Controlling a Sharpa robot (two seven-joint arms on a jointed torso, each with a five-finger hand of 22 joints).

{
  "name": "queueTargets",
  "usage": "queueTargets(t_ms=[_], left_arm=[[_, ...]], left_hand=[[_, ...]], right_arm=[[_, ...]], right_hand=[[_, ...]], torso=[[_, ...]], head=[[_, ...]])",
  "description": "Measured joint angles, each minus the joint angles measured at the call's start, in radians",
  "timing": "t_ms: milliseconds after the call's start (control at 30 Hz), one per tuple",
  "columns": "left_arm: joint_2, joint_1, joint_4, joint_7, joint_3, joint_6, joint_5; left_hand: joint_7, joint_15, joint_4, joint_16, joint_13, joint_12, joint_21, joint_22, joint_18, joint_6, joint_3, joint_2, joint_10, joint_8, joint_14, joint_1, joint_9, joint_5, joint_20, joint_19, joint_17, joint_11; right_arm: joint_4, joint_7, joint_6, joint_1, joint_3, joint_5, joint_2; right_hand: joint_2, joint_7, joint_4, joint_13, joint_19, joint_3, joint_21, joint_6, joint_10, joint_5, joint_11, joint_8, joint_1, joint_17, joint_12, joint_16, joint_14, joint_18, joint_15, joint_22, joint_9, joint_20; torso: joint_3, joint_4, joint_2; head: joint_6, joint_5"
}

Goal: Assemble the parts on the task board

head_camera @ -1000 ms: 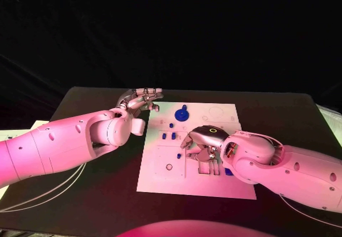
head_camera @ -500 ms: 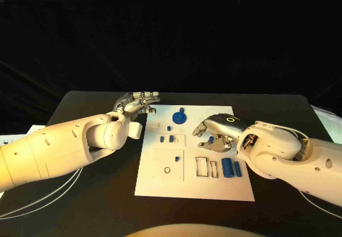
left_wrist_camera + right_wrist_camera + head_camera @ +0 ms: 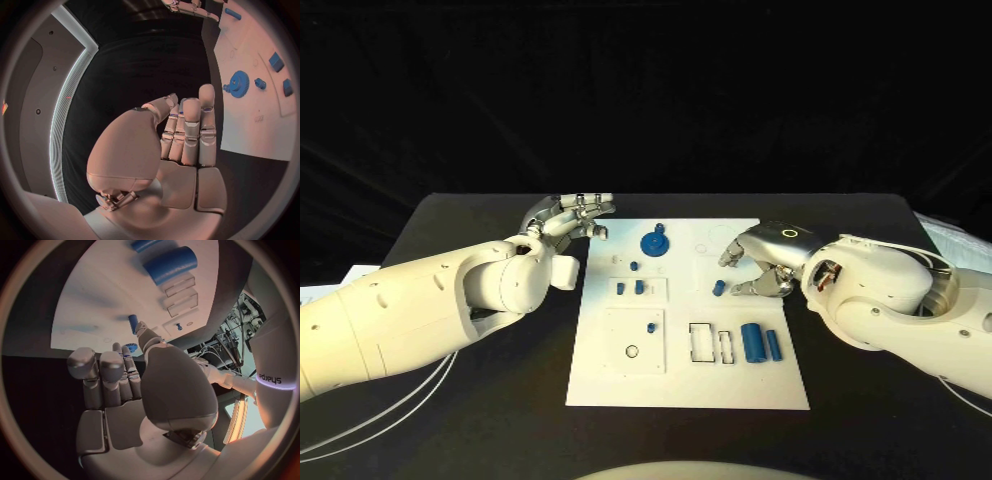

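The white task board (image 3: 689, 385) lies in the middle of the black table. On it sit a blue gear (image 3: 655, 241) at the far end, several small blue pieces (image 3: 630, 287) beside a recessed panel, a short blue peg (image 3: 718, 288), and two blue cylinders (image 3: 763, 343) lying side by side next to empty slots. My right hand (image 3: 759, 264) hovers over the board's far right part, fingers loosely curled and holding nothing; its thumb tip is near the peg (image 3: 132, 323). My left hand (image 3: 570, 213) is flat and empty off the board's far left corner, the gear (image 3: 238, 82) to its right.
Pale papers show at the table's left edge (image 3: 329, 275) and right edge (image 3: 952, 236). White cables (image 3: 387, 400) trail beneath my left arm. Bare black table surrounds the board on all sides.
My right hand has drawn back toward the far right of the board, uncovering the two blue cylinders. My left hand has barely moved.
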Motion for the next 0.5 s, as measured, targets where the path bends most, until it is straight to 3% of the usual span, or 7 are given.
queueTargets(t_ms=[200,500], left_arm=[[0.000,0.000,0.000,-0.001,0.000,0.001,0.000],[-0.001,0.000,0.000,-0.002,0.000,0.002,-0.001]], left_hand=[[0.000,0.000,0.000,0.000,0.000,0.000,0.000,0.000,0.000,0.000,0.000,0.000,0.000,0.000,0.000,0.000,0.000,0.000,0.000,0.000,0.000,0.000],[0.000,0.000,-0.003,0.000,0.001,0.000,0.000,0.000,0.000,0.000,-0.003,0.000,-0.002,0.000,0.000,0.000,0.000,0.000,0.000,0.000,-0.002,-0.002]], right_arm=[[-0.013,-0.001,0.033,-0.005,-0.002,0.001,0.012],[-0.032,0.008,0.053,-0.013,-0.005,0.013,0.044]], right_hand=[[0.023,-0.001,0.008,0.001,0.000,-0.014,0.000,0.002,0.009,0.007,0.007,0.000,0.023,0.000,0.029,0.000,0.000,0.000,0.000,0.000,0.000,0.000],[0.064,0.006,0.014,-0.001,0.011,0.018,0.004,0.037,0.079,0.011,0.000,0.004,0.064,0.002,0.055,0.000,0.000,0.000,0.000,0.016,0.001,0.000]], torso=[[-0.0003,0.0012,0.000],[-0.0004,0.0012,0.001]], head=[[0.000,-0.001],[-0.001,0.003]])
